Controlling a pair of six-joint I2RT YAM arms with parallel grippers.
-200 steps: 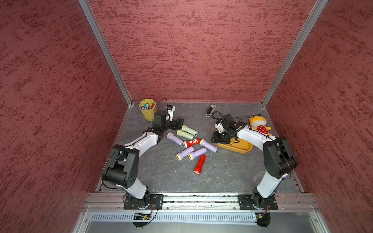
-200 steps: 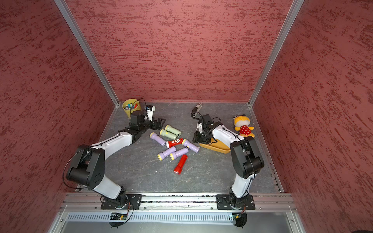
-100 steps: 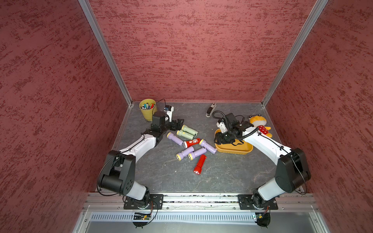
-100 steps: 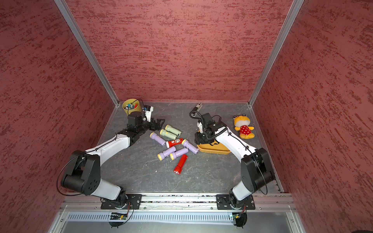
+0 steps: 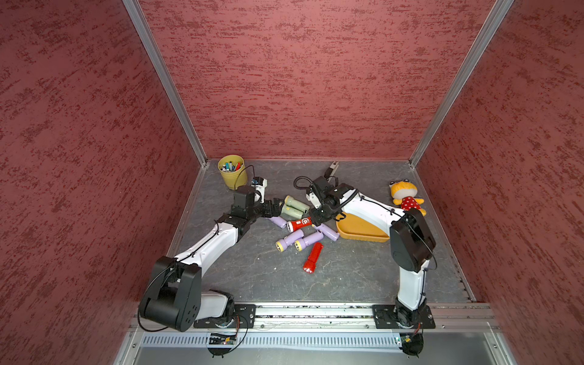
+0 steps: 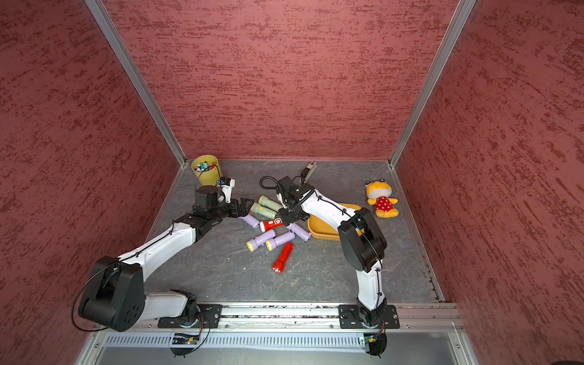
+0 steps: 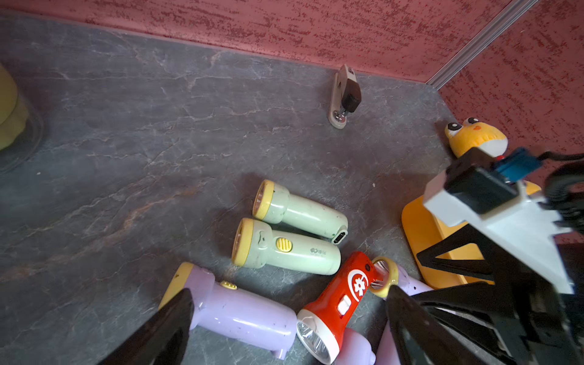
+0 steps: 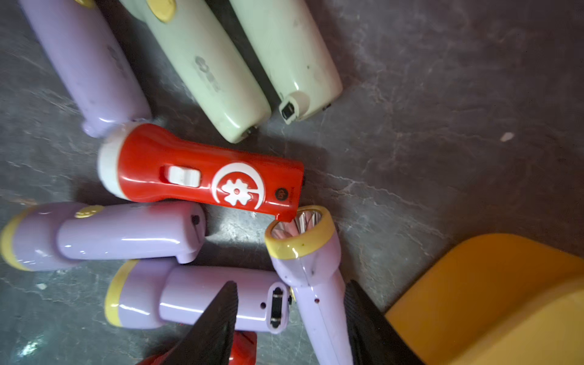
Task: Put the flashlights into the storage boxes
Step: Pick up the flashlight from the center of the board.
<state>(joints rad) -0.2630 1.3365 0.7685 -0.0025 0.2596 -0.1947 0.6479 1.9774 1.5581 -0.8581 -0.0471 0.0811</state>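
Right arm (image 5: 369,210) covers part of the tub (image 5: 357,230); cup (image 7: 8,107) cropped.

place: robot test booth, lab-like | walls: red textured panels (image 5: 300,79) on three sides, metal corner posts (image 5: 165,82) | floor: grey stone-look mat (image 5: 268,284) | front: metal rail (image 5: 316,311) carrying two arms (image 5: 215,243) | props: pen cup (image 5: 232,172) near left claw (image 5: 278,204), plush toy (image 5: 404,197) right of right claw (image 5: 317,218)

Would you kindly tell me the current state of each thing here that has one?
left pincer: open, holding nothing.
right pincer: open, straddling a lilac flashlight.
orange tub: nothing visible inside, partly hidden.
flashlights: all eight lying on the table, none in the tub.
yellow cup: upright, holding pens.
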